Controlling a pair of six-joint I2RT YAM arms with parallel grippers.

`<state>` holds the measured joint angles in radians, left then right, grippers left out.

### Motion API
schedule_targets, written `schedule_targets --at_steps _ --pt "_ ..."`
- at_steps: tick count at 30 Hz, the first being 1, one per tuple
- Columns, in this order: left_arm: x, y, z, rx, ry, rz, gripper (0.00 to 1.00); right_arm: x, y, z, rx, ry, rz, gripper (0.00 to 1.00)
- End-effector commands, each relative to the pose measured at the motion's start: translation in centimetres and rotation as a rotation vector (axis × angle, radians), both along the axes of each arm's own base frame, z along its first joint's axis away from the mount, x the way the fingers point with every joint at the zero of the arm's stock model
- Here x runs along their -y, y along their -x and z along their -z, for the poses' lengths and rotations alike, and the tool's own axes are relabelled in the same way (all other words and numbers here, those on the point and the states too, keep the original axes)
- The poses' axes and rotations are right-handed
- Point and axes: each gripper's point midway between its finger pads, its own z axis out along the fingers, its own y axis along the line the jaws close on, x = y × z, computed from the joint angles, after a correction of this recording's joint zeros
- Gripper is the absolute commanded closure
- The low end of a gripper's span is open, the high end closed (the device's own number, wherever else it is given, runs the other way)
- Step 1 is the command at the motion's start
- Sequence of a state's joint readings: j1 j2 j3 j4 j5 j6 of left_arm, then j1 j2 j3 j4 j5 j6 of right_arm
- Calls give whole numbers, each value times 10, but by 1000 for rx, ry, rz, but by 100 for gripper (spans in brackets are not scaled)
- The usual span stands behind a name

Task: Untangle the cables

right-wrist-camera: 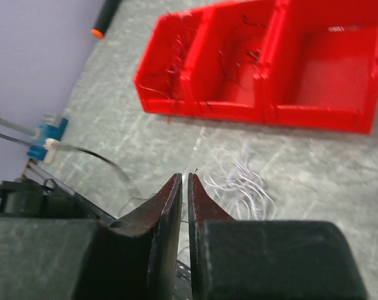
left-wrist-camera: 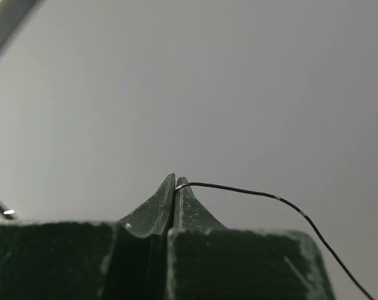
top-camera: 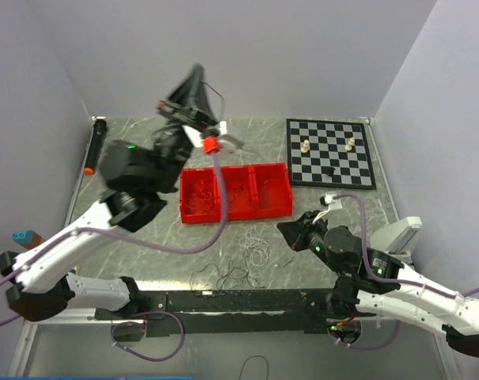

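The left gripper [top-camera: 196, 79] is raised high above the far side of the surface [top-camera: 156, 265]. Its jaws are pressed together on a black wire [left-wrist-camera: 288, 204], which leaves the tips to the right and droops downward. Below it, the red tray [top-camera: 235, 214] holds thin strands in its left and middle compartments. Just in front of the tray the other cables lie loose: white loops [top-camera: 256, 244] and, nearer the arm bases, a dark tangle [top-camera: 223, 277]. The right gripper [right-wrist-camera: 184, 178] hovers low beside the white loops, jaws together but for a slit. Whether a strand is caught there cannot be told.
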<state>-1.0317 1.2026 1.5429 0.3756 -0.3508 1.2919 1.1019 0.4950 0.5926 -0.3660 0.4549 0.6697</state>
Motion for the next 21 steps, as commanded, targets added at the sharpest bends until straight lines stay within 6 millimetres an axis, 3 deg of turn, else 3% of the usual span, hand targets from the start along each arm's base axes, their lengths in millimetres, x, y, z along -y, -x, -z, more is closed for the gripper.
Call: schedule_targets --at_steps 1,3,10,17,21 --pt "21 -26 23 -96 126 131 98 11 -1 10 -17 -27 54 84" --pt "33 -44 31 -117 125 134 98 16 -2 16 -22 -23 81 85" --pt "50 -100 32 -125 171 112 98 15 -8 29 -12 -4 107 86" --pt "47 -118 19 -71 174 87 98 12 -10 43 -27 30 105 87" --pt "40 -129 24 -82 176 64 98 13 -11 47 -35 47 113 87"
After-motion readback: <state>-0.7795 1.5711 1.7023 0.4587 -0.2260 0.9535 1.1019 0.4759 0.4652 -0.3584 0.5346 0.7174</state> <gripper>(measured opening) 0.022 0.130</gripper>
